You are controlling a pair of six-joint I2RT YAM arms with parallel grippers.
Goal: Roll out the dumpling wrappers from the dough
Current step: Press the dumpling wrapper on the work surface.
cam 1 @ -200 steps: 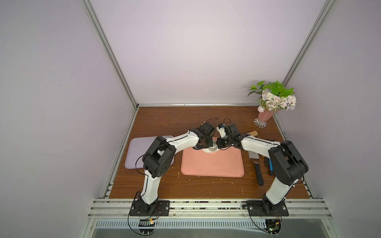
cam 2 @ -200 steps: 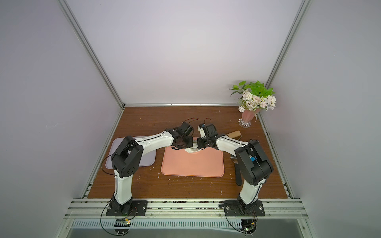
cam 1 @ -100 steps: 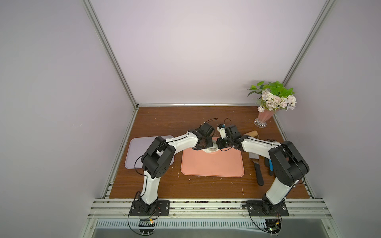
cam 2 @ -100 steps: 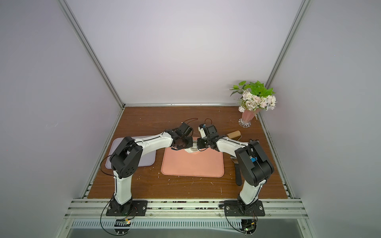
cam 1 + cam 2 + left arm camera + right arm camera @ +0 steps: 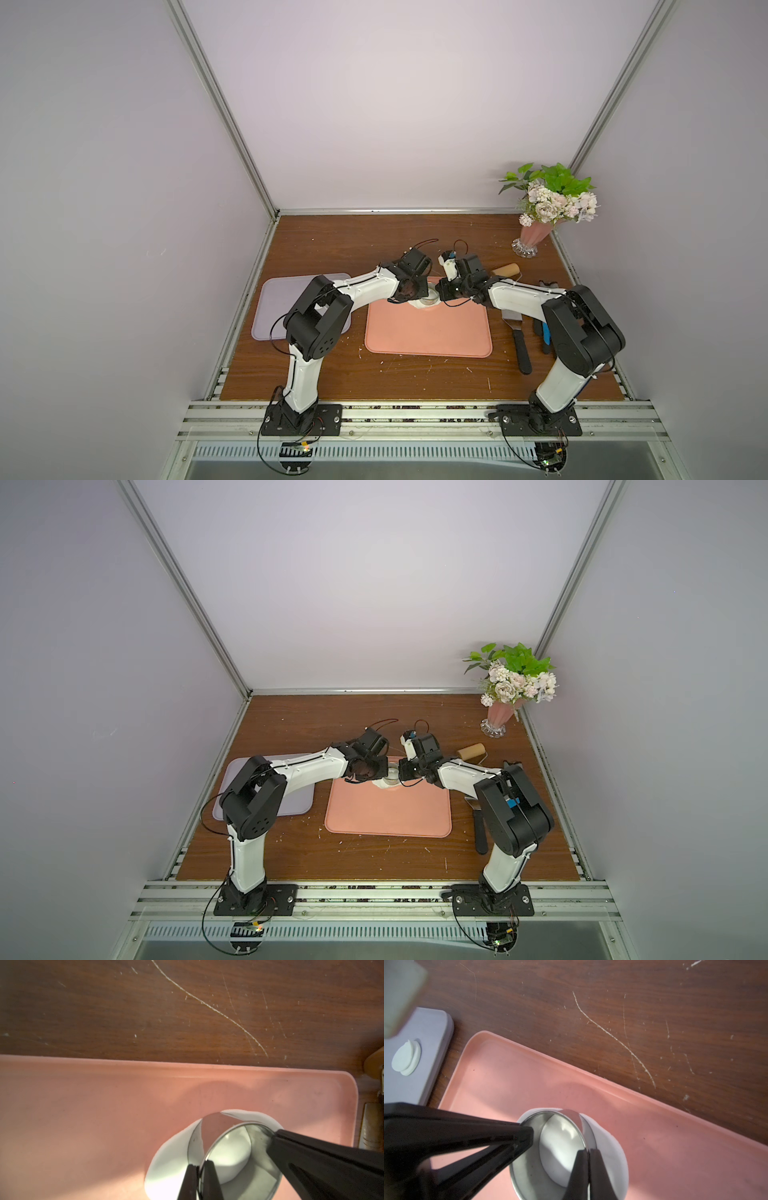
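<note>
Twice pinched shut on opposite walls of the steel ring cutter (image 5: 195, 1140), left gripper (image 5: 200, 1169) and right gripper (image 5: 588, 1155) equally near, with the dough (image 5: 170, 1159) directly beneath at the pink mat (image 5: 83, 1115)'s far edge.

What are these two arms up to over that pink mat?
Both arms meet at the far edge of the pink mat. The left gripper and the right gripper each pinch the wall of a steel ring cutter, on opposite sides, as it stands on a thin sheet of white dough. They look to be cutting out a round dumpling wrapper. Two wrappers lie overlapping on the purple tray beside the mat. The wooden roller lies off to the side.
</note>
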